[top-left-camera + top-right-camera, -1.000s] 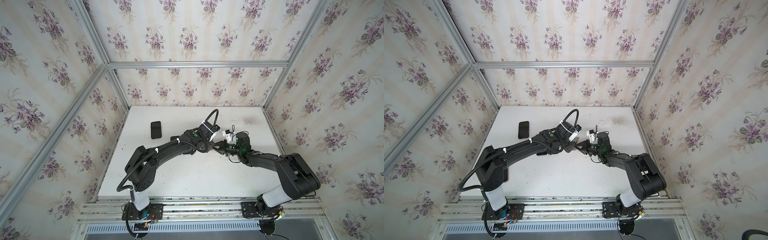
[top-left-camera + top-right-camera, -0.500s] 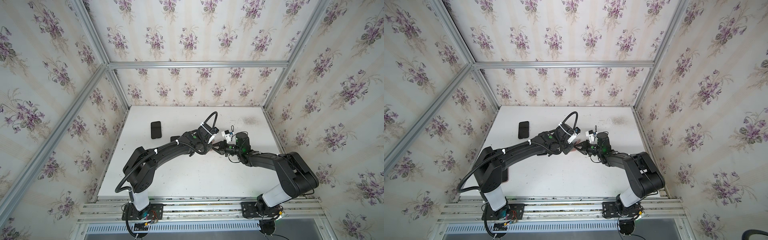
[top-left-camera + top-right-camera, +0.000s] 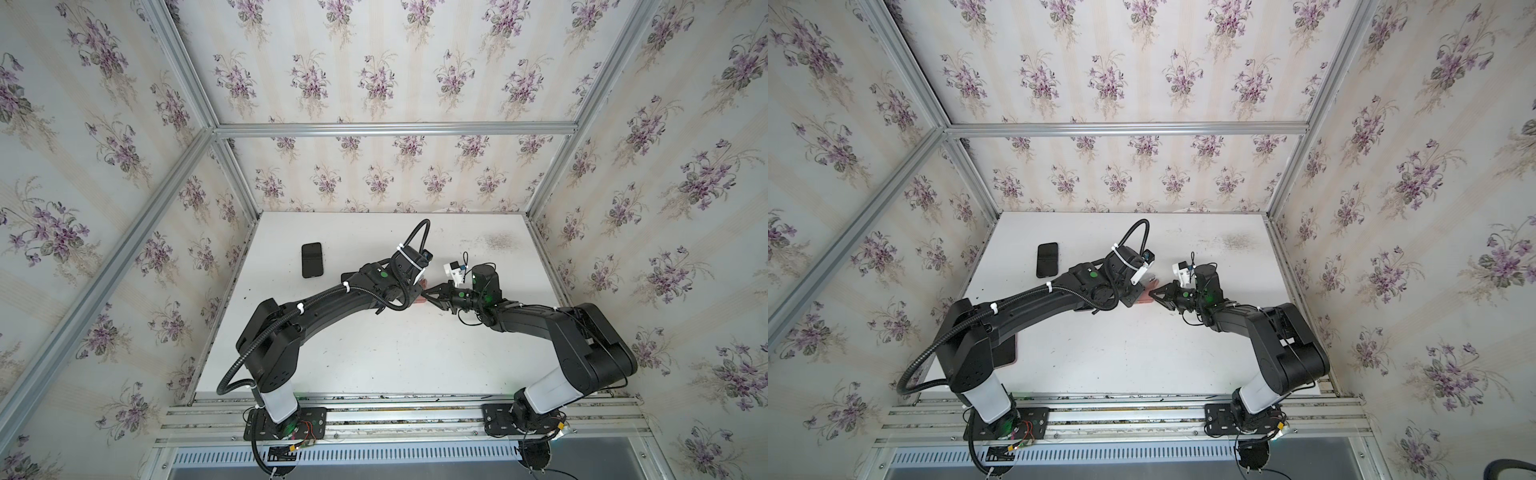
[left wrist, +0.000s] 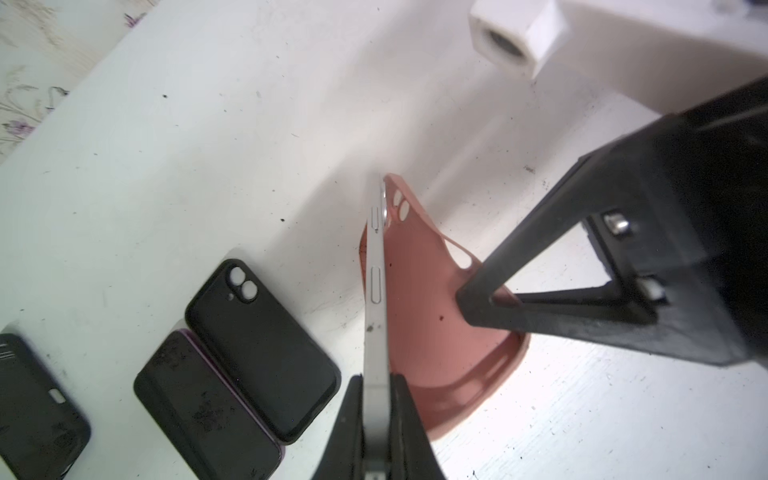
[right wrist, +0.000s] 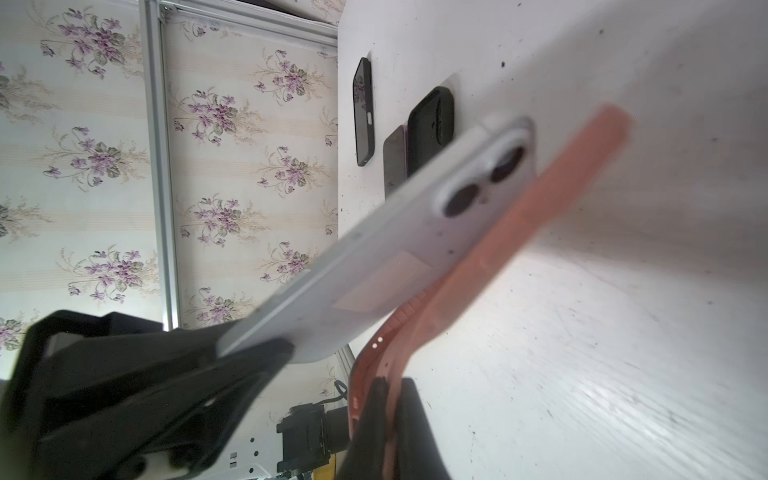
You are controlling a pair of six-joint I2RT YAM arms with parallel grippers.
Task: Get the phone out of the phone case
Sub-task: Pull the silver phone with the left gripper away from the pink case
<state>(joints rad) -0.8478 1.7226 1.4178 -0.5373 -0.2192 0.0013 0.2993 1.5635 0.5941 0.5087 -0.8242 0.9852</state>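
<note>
The left gripper (image 4: 376, 380) is clamped on the phone (image 4: 376, 286), which stands on edge, splayed off the pink case (image 4: 432, 332) and close to it only at the camera end. The right gripper (image 5: 386, 388) pinches the pink case's rim. From the pink case toward the arms' bases, the white table (image 3: 374, 353) lies open. A black case (image 4: 262, 353) and a dark phone (image 4: 203, 399), touching, lie just beside the pink case. The floral walls (image 3: 374, 83) stand well apart from it.

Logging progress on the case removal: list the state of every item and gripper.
white phone: on edge, pinched by left gripper, mostly out of its case.
pink case: bent open, pinched by right gripper.
black case: empty, flat on table.
dark phone: flat beside it.
cased phone: flat, screen up.
</note>
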